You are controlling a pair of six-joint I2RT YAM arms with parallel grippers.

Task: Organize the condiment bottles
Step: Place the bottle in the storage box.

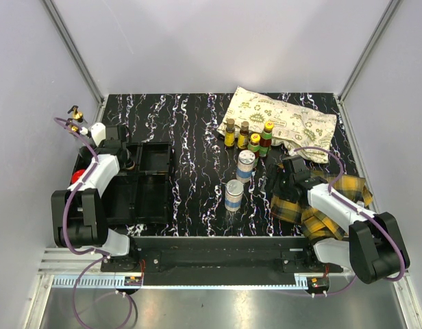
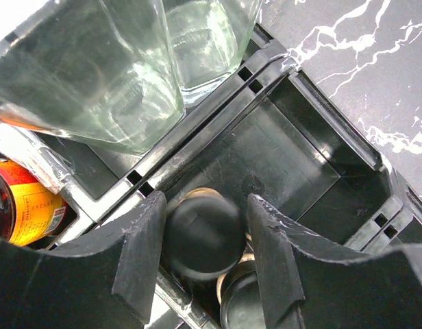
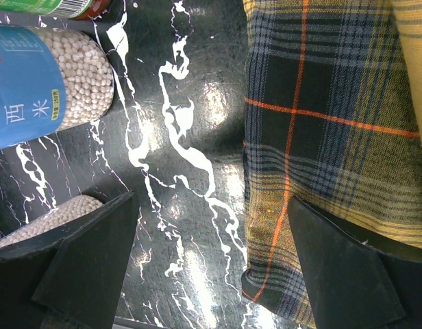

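Black-capped bottle (image 2: 201,236) between left fingers (image 2: 139,257)

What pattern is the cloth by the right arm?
The cloth is yellow-dark plaid; best in right wrist view.

Black tray (image 1: 155,159) left; printed pouch (image 1: 279,120) rear; plaid cloth (image 1: 288,205) right.

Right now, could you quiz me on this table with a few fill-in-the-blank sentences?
1. ____ silver-lidded shakers stand mid-table, outside the black tray.
2. The right gripper has its jaws ____.
3. The plaid cloth lies under the ____ arm.
Missing words: Two; open; right.
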